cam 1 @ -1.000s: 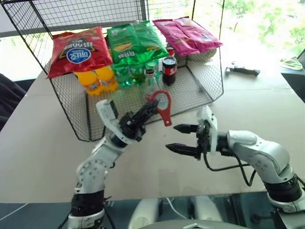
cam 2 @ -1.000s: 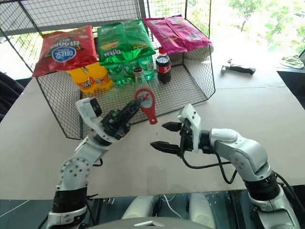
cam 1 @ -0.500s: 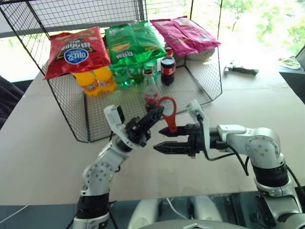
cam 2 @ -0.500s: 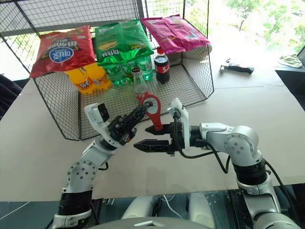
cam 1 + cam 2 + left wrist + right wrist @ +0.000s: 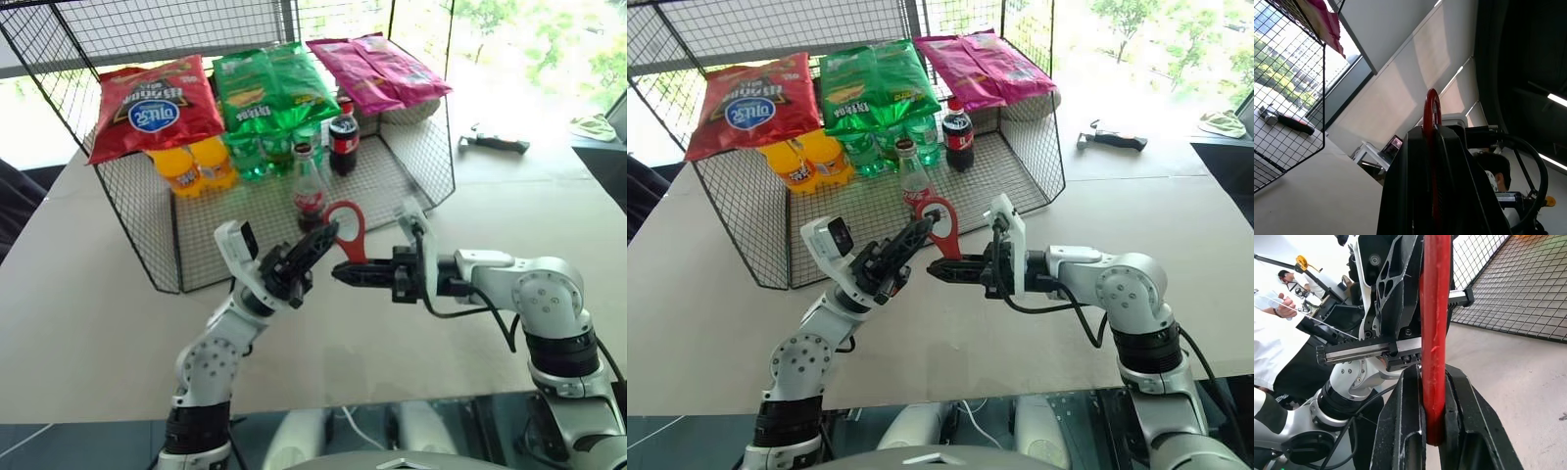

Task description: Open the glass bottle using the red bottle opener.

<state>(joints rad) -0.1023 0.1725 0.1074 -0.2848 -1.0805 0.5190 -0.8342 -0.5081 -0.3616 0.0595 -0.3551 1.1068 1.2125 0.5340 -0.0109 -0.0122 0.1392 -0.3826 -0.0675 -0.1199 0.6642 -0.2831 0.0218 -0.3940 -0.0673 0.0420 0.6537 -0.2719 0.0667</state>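
A: What changed? The right gripper (image 5: pixel 343 273) gaped a second ago, now it's clamped on the opener (image 5: pixel 347 231) handle. The left gripper (image 5: pixel 321 238) pinches the loop.

B: The bottle (image 5: pixel 309 188) stands at the opener's 11 o'clock, in the basket (image 5: pixel 147 230). The right wrist view has a person (image 5: pixel 1276 340).

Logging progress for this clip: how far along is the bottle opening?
Done: the red bottle opener is picked up. In hand: both the left gripper and the right gripper have their jaws shut on it, mid handover. Left: the glass bottle stands capped and untouched in the wire basket.
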